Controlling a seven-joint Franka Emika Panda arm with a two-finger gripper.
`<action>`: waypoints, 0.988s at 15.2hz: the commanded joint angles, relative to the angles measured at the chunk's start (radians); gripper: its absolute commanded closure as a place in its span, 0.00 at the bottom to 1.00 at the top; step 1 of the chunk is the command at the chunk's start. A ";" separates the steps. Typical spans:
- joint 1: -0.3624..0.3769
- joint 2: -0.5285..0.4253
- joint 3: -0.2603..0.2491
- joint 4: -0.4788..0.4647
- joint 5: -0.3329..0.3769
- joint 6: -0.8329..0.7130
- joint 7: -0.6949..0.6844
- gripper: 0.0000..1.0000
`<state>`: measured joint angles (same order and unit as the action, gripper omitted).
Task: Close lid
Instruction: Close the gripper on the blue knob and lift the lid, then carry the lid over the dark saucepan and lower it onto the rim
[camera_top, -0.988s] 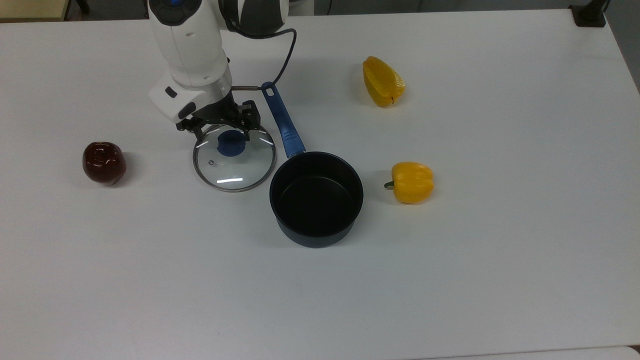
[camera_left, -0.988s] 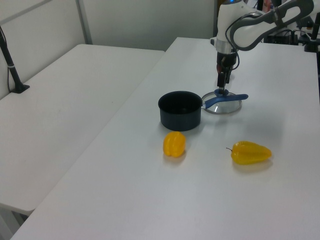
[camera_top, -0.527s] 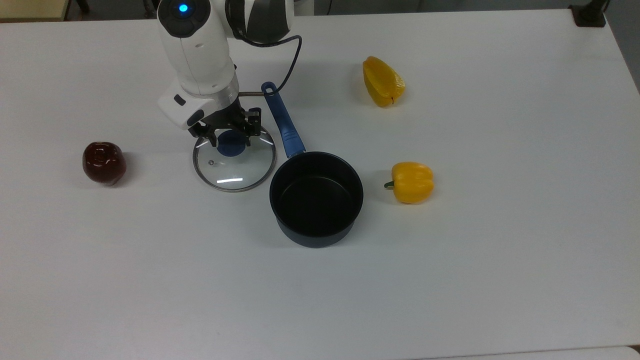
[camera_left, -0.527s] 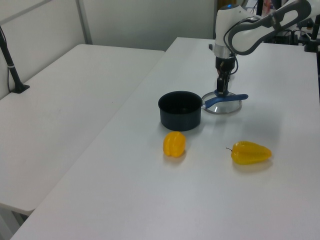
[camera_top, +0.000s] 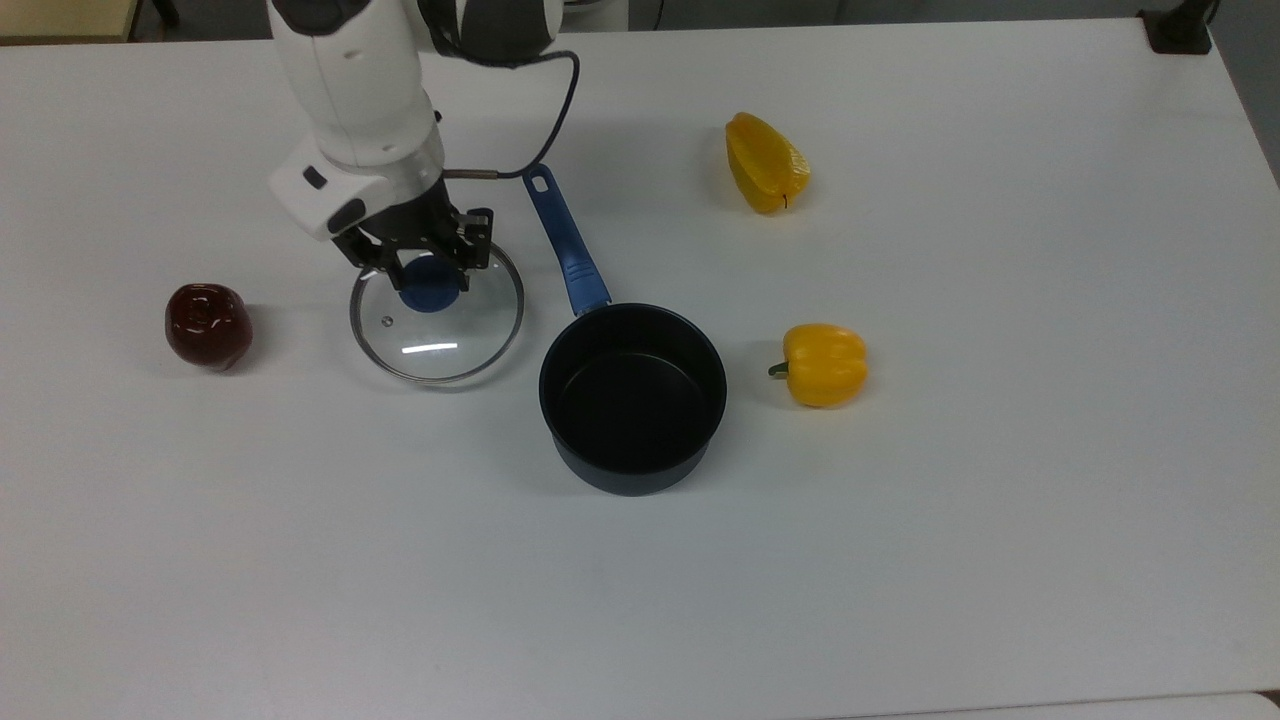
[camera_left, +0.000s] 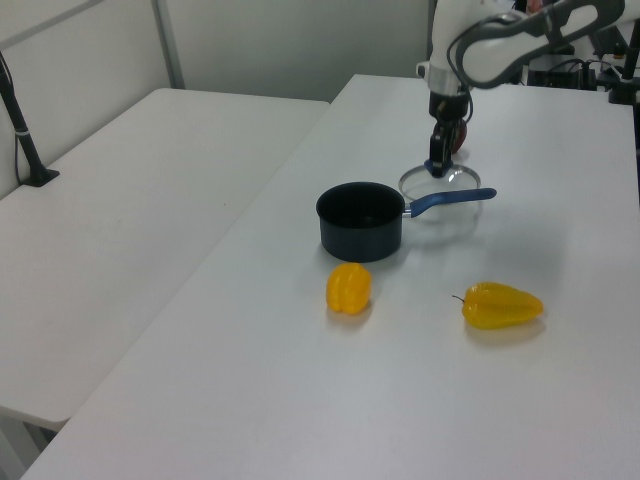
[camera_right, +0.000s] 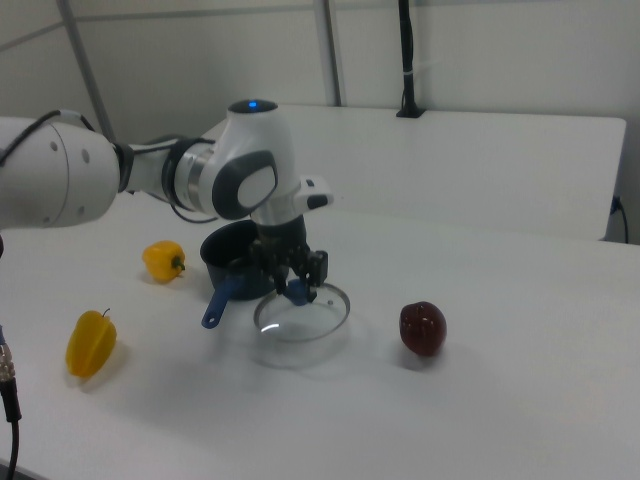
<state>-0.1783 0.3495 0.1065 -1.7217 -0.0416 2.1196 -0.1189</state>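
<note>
A: Now that the lid (camera_top: 437, 311) is rising off the table (camera_top: 1000, 500), how are we listing it?

B: Gripper (camera_top: 428, 268) clamping its knob (camera_top: 429, 285); hanging beside the pot (camera_top: 633, 396), shifting away.

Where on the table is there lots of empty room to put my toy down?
The table is bare along the top view's bottom edge, below the pot, and right of the yellow peppers. It's crowded around the lid, the tool and the pot.

White arm (camera_top: 350, 90), blk fingers (camera_top: 366, 256)
</note>
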 joint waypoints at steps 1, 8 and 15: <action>0.006 -0.018 0.001 0.161 0.000 -0.154 0.015 0.62; 0.169 -0.004 0.001 0.291 -0.038 -0.167 -0.037 0.62; 0.269 0.086 0.002 0.292 -0.032 0.031 -0.097 0.60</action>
<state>0.0690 0.3825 0.1166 -1.4527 -0.0662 2.0766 -0.1911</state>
